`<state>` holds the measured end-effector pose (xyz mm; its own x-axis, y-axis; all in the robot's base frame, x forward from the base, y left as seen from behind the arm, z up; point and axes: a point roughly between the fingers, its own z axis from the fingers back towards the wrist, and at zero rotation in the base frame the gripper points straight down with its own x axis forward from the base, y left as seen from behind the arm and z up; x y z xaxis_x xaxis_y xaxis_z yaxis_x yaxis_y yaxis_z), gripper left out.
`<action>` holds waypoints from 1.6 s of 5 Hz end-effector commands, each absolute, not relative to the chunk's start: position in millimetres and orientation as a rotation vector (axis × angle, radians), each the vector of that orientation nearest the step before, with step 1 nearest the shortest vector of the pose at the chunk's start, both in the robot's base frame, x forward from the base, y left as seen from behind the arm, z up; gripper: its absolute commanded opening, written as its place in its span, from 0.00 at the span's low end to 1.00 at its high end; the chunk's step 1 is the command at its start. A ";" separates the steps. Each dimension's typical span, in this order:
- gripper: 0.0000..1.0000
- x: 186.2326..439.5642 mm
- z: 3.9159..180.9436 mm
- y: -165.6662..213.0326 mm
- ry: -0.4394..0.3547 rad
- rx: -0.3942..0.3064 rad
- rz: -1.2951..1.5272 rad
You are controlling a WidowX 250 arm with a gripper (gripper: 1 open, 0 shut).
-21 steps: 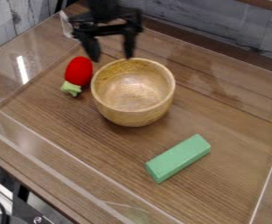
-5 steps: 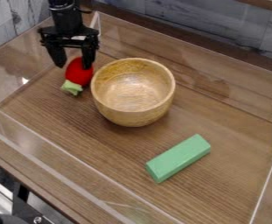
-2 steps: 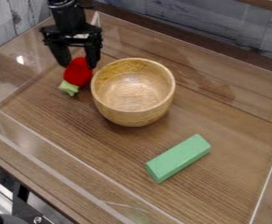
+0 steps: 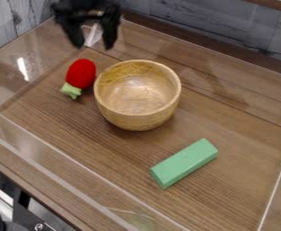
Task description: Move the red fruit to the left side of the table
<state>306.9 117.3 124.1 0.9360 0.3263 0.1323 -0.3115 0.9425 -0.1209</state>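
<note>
Already, by the look of things, the carrying part seems done: the red fruit (image 4: 79, 76) lies on the table (image 4: 58, 135) toward the left edge, at about nine o'clock from the wooden bowl (image 4: 137, 93) and just beside its rim, though whether the two touch cannot be told. Its green stem end points toward seven o'clock. Nothing grips it; it rests free on the wood.

Up at about one o'clock from the fruit, near the top of the view, the gripper (image 4: 90, 33) hangs clear above the table with its dark fingers spread apart and nothing between them. It is somewhat blurred.

Moving right, the bowl stands upright and empty at the middle of the table. Further on, at about five o'clock from the bowl and well apart from it, a green block (image 4: 183, 162) lies flat.

My judgement is that the step in hand is the withdrawal after release. If the fruit's place counts as far enough left, the next move calls only for lifting the empty hand away; if not, it calls for coming down over the fruit again and shifting it further toward nine o'clock, away from the bowl.
</note>
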 end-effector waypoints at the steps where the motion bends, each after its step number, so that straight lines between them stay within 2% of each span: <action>1: 1.00 311.7 157.8 101.2 -0.229 -0.094 0.305; 2: 1.00 309.9 160.8 90.7 -0.222 -0.094 0.269; 3: 1.00 317.8 150.7 74.9 -0.210 -0.089 0.264; 5: 1.00 337.4 126.0 17.2 -0.172 -0.075 0.248; 6: 0.00 339.4 125.5 -8.9 -0.159 -0.073 0.246; 7: 1.00 342.8 124.0 -18.5 -0.147 -0.069 0.192; 8: 1.00 343.9 128.9 -20.8 -0.139 -0.075 0.160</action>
